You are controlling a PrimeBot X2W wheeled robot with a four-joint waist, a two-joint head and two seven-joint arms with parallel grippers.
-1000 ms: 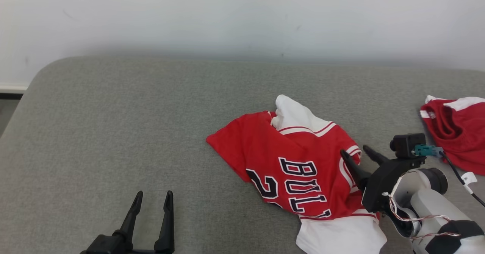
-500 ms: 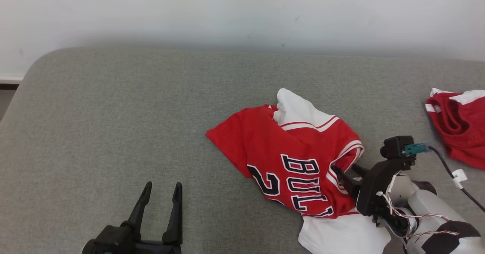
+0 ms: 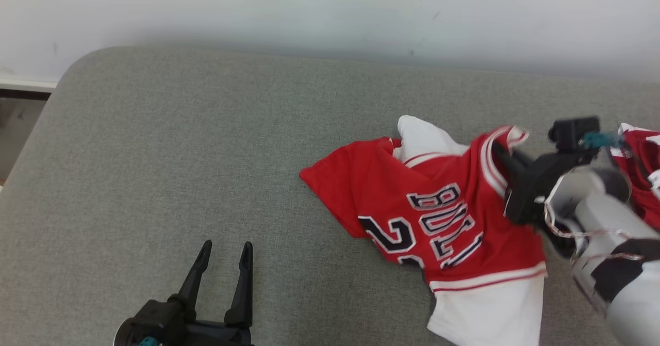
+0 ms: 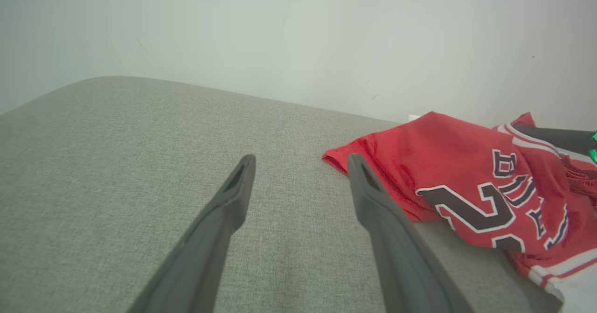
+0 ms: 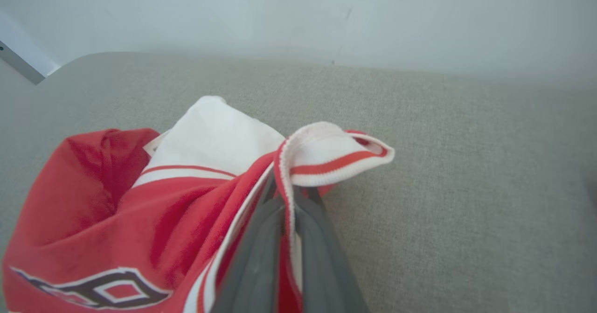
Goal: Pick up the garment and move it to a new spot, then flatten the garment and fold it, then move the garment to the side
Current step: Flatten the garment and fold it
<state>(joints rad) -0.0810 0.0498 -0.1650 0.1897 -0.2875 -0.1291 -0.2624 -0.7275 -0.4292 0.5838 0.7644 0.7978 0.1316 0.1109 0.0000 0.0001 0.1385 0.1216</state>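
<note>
- My right jaws are clenched on the jersey (image 3: pixel 412 191): their two dark fingers (image 5: pixel 254 266) meet with the red-and-white striped trim (image 5: pixel 336 156) of one opening pinched between them.
- In the right wrist view a loop of that trim folds over just past my fingertips, and the red cloth (image 5: pixel 116 201) falls away from them to one side.
- The jersey lies crumpled on the grey fabric-covered worktop (image 3: pixel 180 155), and the pinched trim (image 3: pixel 490 155) is pulled up into a peak at its right side.
- From the head, my right fingers (image 3: pixel 508 160) reach into that right edge of the jersey, with my pale right forearm (image 3: pixel 598 201) beside it.
- The black, white-edged lettering (image 3: pixel 438 222) sits on the middle of the jersey, and a white panel (image 3: pixel 490 310) is the part nearest me.
- My left jaws are released, their fingers (image 3: pixel 242 274) spread over bare worktop, well apart from the jersey and off to its left.
- In the left wrist view the jersey's red corner (image 4: pixel 457 163) lies beyond my right-hand finger (image 4: pixel 378 219), not touching it.
- A second red garment (image 3: pixel 647 155) lies to the jersey's right, partly behind my forearm.
</note>
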